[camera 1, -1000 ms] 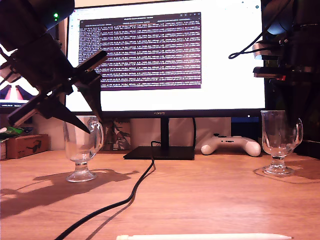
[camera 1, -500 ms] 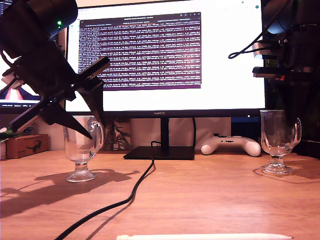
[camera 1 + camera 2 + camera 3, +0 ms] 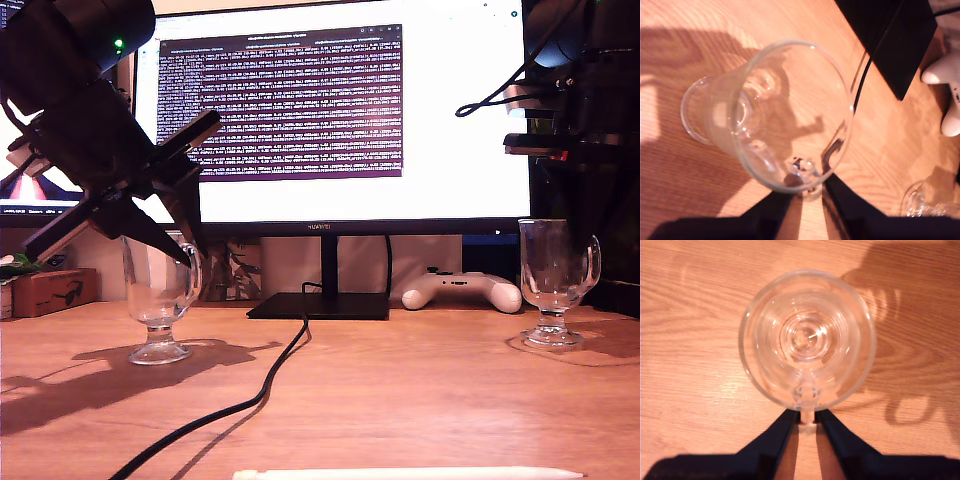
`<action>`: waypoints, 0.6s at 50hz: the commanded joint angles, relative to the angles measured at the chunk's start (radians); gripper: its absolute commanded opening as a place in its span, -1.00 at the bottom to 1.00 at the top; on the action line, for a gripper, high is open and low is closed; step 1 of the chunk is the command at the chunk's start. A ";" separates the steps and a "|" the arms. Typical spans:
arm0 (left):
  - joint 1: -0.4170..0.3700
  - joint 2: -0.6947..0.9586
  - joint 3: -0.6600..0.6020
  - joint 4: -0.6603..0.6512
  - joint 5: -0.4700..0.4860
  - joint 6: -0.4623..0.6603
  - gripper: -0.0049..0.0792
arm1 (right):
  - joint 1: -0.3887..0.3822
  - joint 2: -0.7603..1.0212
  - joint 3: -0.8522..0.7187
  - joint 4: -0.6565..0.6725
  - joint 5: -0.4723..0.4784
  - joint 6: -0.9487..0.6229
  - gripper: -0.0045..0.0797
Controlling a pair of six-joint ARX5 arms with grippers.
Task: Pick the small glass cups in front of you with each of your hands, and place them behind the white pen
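Straddling each glass cup's handle with narrowly parted jaws, first gripper and second gripper sit far behind the white pen.

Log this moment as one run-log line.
stage: grasping | my first gripper: jaws astride handle of first glass cup | my second gripper: jaws astride handle of second glass cup | white pen: untouched
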 commanded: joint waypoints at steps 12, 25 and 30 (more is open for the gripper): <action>0.000 0.016 -0.002 -0.011 0.030 0.074 -0.94 | 0.005 -0.004 -0.005 0.011 -0.002 0.001 -0.92; 0.000 -0.005 0.017 -0.048 0.025 0.151 -0.94 | 0.005 -0.004 -0.005 0.011 -0.002 0.002 -0.92; 0.000 -0.016 0.042 -0.085 0.005 0.171 -0.94 | 0.005 -0.004 -0.005 0.011 -0.002 0.002 -0.92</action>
